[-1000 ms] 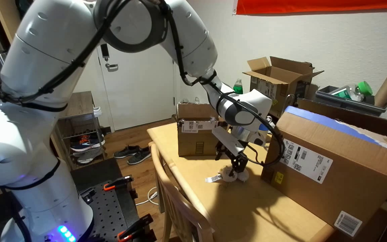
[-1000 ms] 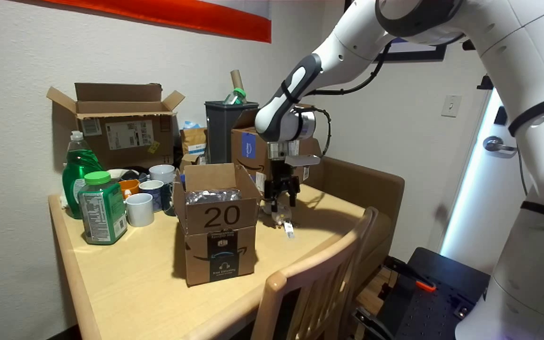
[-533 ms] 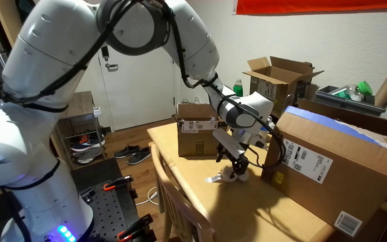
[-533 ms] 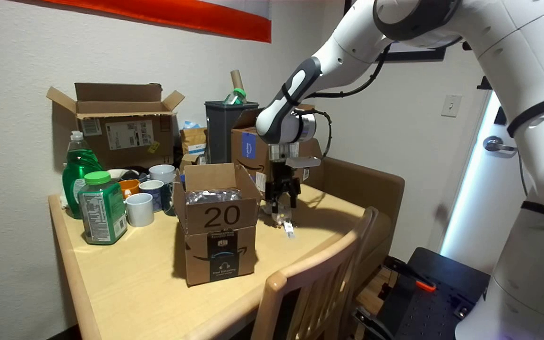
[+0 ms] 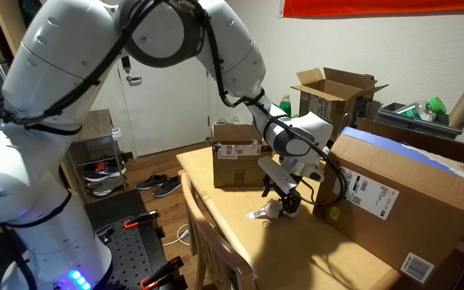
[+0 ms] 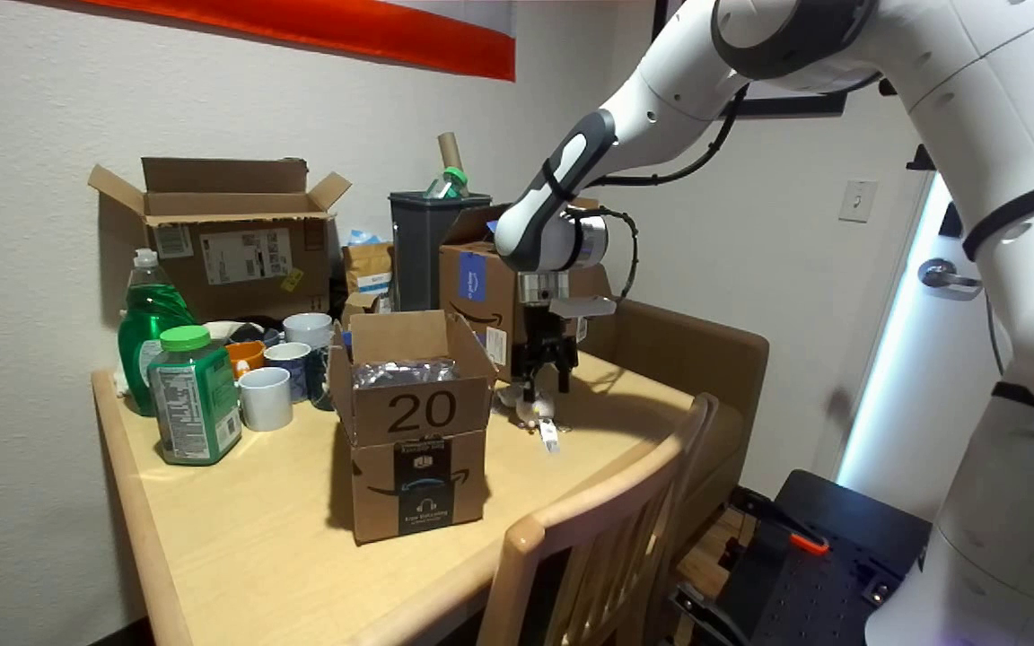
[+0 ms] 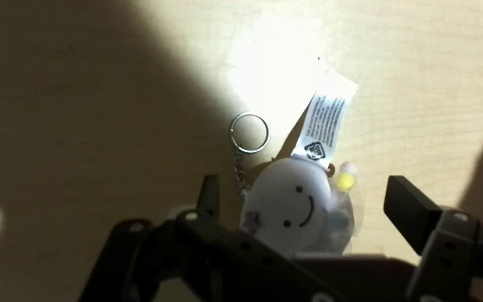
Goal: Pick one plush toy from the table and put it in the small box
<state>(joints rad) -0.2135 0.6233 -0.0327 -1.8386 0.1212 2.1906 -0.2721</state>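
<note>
Jar (image 6: 195, 395) with a green lid and, just right of it, a white mug (image 6: 266, 400) stand on the table (image 6: 248, 520) in an exterior view; next along comes the small box (image 6: 418, 449), upright with its top open, crinkled silvery stuff (image 6: 405, 372) showing inside and no toy visible in it; right of that, near the box but apart from it, the plush toy (image 6: 534, 411) lies on the tabletop, its white tag (image 6: 549, 437) sticking out; above it hangs the gripper (image 6: 546, 392); farther right is a chair (image 6: 616, 480) at the table's edge.

Going the same way across the wrist view: a finger (image 7: 211, 197), a key ring (image 7: 269, 133), the toy's smiling face, a finger again; the jaws stand wide apart, released, tabletop showing either side of the toy, so nothing is grasped; the toy's lower part is hidden by the gripper itself.

As I judge it, the reach is all but done, the toy lying between the fingers; most of the task is left: closing on it, lifting it, carrying it over the short flaps and dropping it into the small box.
</note>
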